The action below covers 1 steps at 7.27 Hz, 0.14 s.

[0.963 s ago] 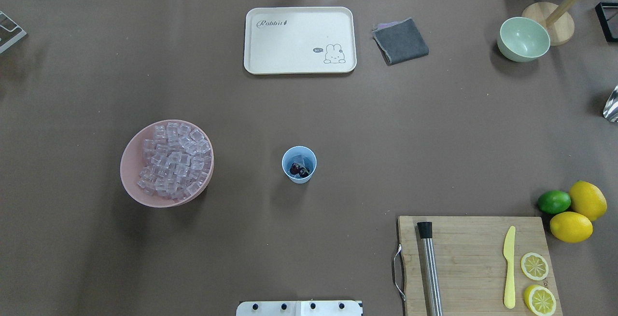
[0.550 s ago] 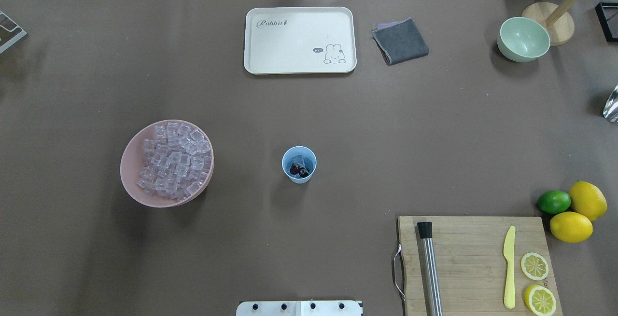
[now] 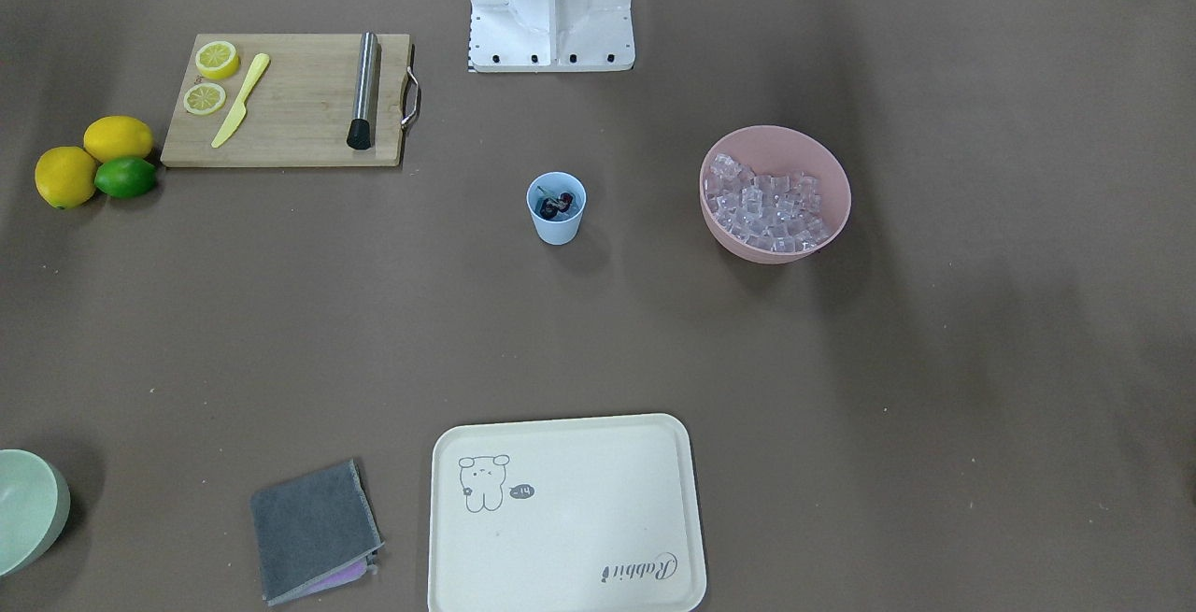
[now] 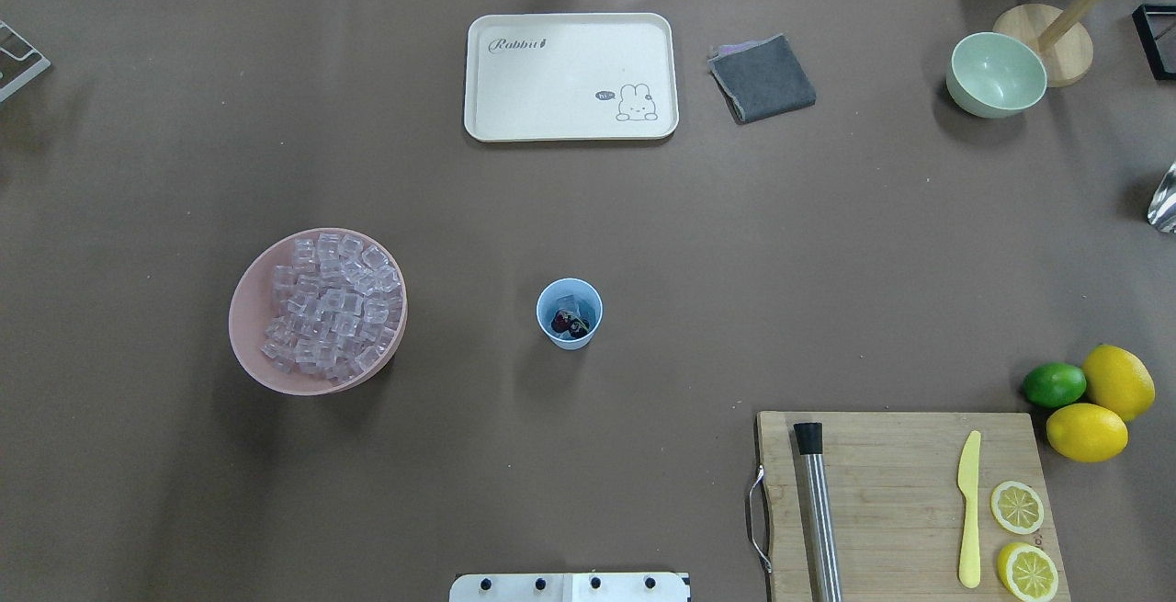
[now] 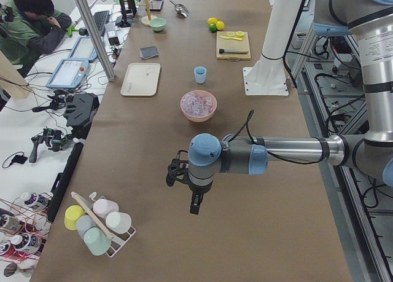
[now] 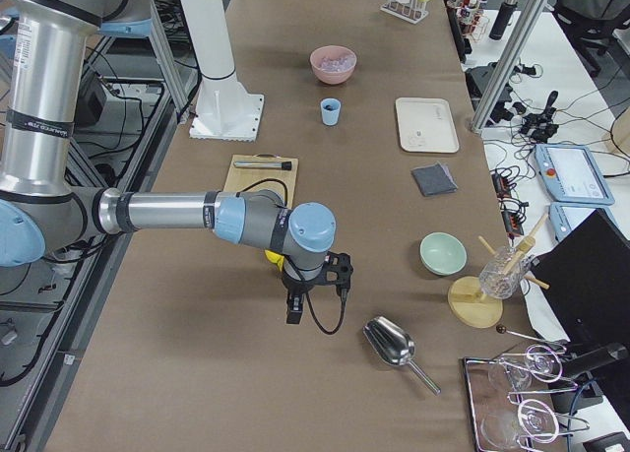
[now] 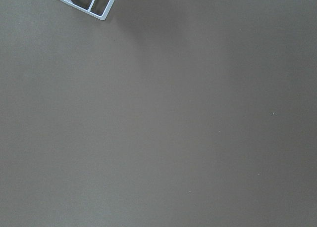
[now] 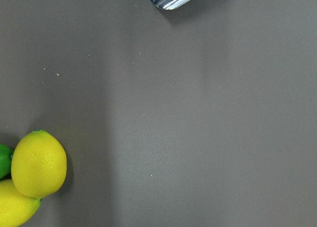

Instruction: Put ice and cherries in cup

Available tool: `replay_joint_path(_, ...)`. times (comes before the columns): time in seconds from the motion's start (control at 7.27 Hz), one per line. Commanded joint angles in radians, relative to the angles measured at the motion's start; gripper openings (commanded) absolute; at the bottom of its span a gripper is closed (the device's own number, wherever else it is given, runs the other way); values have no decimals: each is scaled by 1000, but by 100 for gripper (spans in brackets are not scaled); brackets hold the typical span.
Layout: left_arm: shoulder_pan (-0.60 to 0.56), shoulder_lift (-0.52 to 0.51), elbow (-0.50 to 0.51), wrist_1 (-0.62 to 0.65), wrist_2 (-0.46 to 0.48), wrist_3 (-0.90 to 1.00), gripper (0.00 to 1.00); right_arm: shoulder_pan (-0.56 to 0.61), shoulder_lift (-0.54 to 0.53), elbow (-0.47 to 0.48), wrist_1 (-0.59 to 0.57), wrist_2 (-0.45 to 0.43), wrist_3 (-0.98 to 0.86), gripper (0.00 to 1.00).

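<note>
The light-blue cup (image 4: 570, 312) stands upright at the table's middle, also in the front-facing view (image 3: 556, 208). Dark red cherries (image 4: 570, 323) lie inside it on clear ice (image 4: 568, 301). Many more ice cubes (image 4: 331, 303) fill the pink bowl (image 4: 243, 326) to its left. Neither gripper shows in the overhead or front-facing view. My left gripper (image 5: 195, 203) hangs over bare table far from the cup, near a rack of cups. My right gripper (image 6: 293, 309) hangs beyond the lemons at the table's other end. I cannot tell whether either is open or shut.
A cutting board (image 4: 900, 492) holds a steel muddler (image 4: 818, 515), a yellow knife (image 4: 968, 510) and lemon slices. Lemons and a lime (image 4: 1055, 384) lie beside it. A cream tray (image 4: 570, 76), a grey cloth (image 4: 763, 78) and a pale green bowl (image 4: 997, 73) are at the far side. A metal scoop (image 6: 389, 344) lies near the right gripper.
</note>
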Motion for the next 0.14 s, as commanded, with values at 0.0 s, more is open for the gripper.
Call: replay_joint_path(0.0,0,0,0,0,0,1,98,0,0,0,1,0,0,100)
